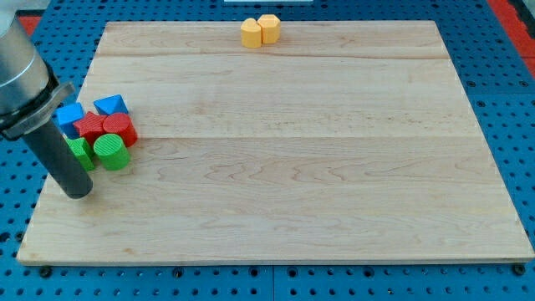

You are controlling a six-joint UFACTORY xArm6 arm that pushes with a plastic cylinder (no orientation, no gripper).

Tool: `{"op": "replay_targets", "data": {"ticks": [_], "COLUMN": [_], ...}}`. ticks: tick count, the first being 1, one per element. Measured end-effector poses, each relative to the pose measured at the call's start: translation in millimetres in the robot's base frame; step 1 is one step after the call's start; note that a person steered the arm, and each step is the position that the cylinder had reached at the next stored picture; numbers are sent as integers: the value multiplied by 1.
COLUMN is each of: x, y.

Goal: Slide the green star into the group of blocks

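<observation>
Nearest the view's bottom is bare wooden tabletop (276,217); just above that, at the view's left, my tip (78,191) sits on the wood, rod leaning up toward the top-left corner. No pincer on this rig, so nothing is open, shut or held; the rod only pushes. Tip is right beside the green star (81,153), below and a bit left of it, rod partly hiding it. Star is touching the cluster: green cylinder (110,152) on its right, red blocks (105,127) above, two blue blocks (90,109) at the cluster's top. Looks like the star is packed in w/ the group, prob. task near done. Two yellow blocks (260,31) sit together well apart at the view's top edge, not involved.
</observation>
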State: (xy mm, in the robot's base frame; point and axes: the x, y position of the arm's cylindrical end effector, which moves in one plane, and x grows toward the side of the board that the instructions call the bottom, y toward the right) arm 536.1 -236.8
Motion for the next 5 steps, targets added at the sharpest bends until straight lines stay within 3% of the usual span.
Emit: {"op": "replay_targets", "data": {"ticks": [3, 5], "x": [-12, -45], "y": [-31, -32]}}
